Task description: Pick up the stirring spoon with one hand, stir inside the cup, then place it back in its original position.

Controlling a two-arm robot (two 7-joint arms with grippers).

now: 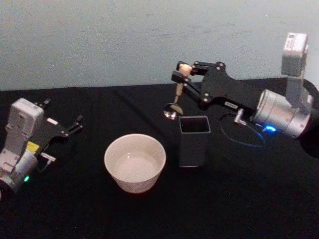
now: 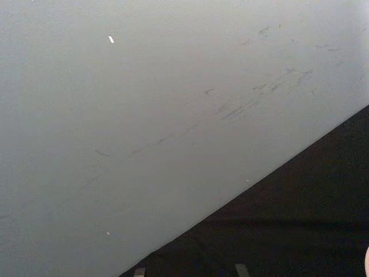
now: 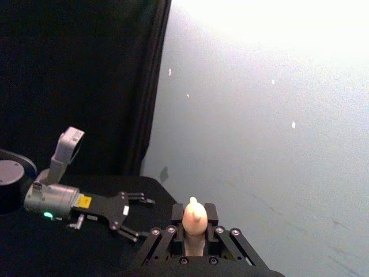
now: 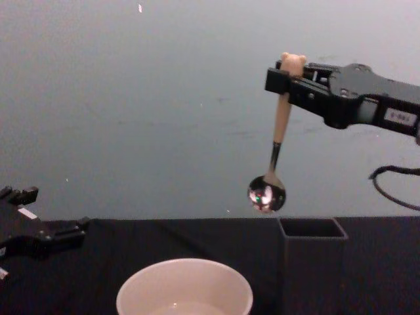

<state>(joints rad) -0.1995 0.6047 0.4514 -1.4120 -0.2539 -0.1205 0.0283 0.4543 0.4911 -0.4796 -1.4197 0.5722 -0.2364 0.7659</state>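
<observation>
Left side: the left gripper is idling low over the black desk, well apart from the task items. Its fingers are spreading wide and holding nothing.

Centre: the cup is standing upright on the desk, mouth up, just left of the holder; the two are not touching.

Centre-right: the stirring spoon is hanging in the air nearly vertical, bowl down and bear head up. In the chest view the bowl is hovering above rim height, just left of the holder's near corner and clear of both holder and cup.

Right side: the right gripper is reaching in from the right, raised above the holder. Its fingers are pinching narrow on the spoon's peach handle, directly beneath the bear head.
</observation>
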